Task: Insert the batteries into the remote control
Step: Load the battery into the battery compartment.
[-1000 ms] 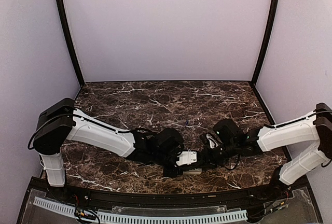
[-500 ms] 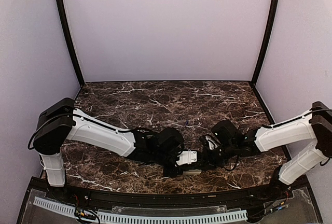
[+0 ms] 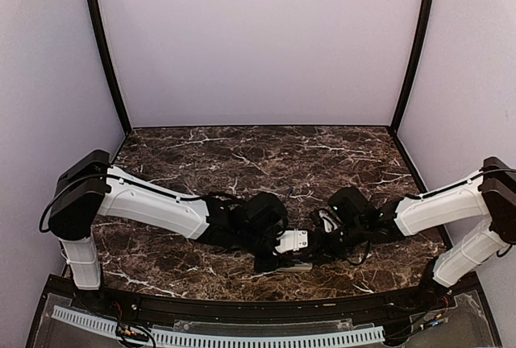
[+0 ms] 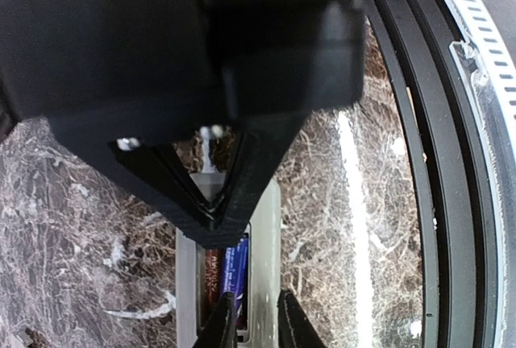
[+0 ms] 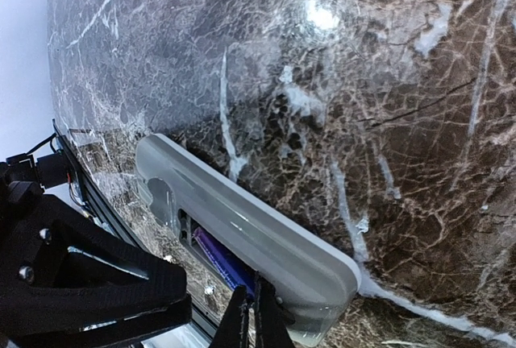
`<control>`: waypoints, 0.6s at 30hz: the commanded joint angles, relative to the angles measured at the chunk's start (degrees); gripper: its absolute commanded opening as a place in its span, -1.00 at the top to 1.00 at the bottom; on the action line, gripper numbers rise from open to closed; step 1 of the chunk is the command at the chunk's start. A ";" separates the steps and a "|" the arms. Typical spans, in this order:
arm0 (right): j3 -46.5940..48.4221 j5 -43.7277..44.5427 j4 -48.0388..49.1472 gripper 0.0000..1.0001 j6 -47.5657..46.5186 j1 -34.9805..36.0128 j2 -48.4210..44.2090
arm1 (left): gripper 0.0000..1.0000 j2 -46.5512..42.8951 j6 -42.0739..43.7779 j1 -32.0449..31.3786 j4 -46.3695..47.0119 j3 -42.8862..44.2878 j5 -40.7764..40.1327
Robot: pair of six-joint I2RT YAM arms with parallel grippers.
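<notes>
Remote control [image 3: 297, 267]: lying grey back up at 6 o'clock on the marble table [image 3: 242, 155], compartment [image 4: 213, 271] uncovered (one blue-purple battery [image 5: 219, 259] already seated inside). Left gripper [image 4: 256, 325]: parted just a crack over the compartment, gripping nothing. Right gripper [image 5: 250, 320]: pinched closed, empty, tips right at the battery.

High rear overview; both wrist views close over one remote control [image 5: 266, 243]

Soft even light, glare on the marble table [image 5: 322, 14], blurry left-wrist foreground
</notes>
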 commanded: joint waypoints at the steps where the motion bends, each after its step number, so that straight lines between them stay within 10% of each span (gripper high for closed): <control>1: 0.33 0.19 1.41 0.95 -0.20 0.46 1.80 | 0.65 -3.72 0.02 0.72 0.45 -0.29 0.87; 18: 2.80 2.39 -4.45 1.00 -3.39 0.64 3.33 | 0.63 0.40 0.61 1.31 4.40 -1.66 0.53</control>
